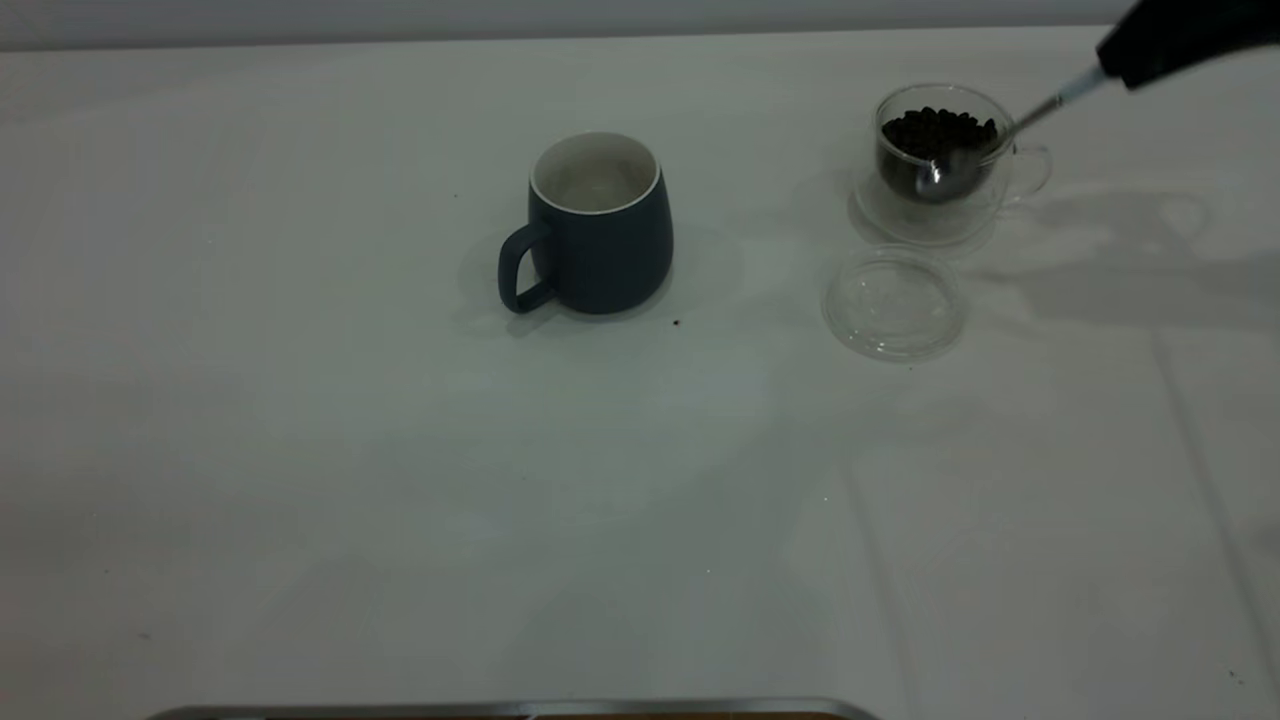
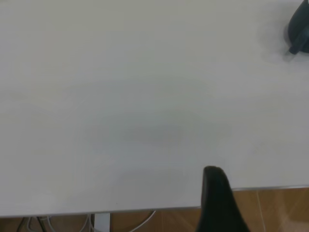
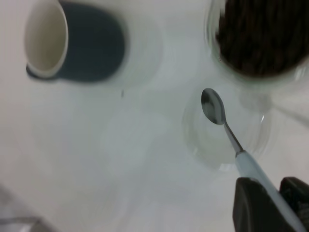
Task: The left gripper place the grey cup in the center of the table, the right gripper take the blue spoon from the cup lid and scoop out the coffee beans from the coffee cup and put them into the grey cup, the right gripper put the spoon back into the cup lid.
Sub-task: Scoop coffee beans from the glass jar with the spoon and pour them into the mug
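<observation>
Right gripper (image 3: pixel 270 203), at two o'clock, jaws clamped on the spoon (image 1: pixel 960 160) (bowl empty) by the coffee cup (image 1: pixel 935 170); left jaws unclear.

The grey cup (image 1: pixel 598 230) looked matt outside. The coffee cup (image 1: pixel 940 165) and cup lid (image 1: pixel 893 302) were clear glass. The blue spoon (image 3: pixel 227 123) had a shiny metal bowl.

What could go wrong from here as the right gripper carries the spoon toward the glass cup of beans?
The right gripper pinches the pale-blue-handled metal spoon far back on its handle, so it may pivot when it digs in. The clear double-walled glass cup is heaped with dark roasted beans, so some could spill over onto the flat glass lid.
</observation>
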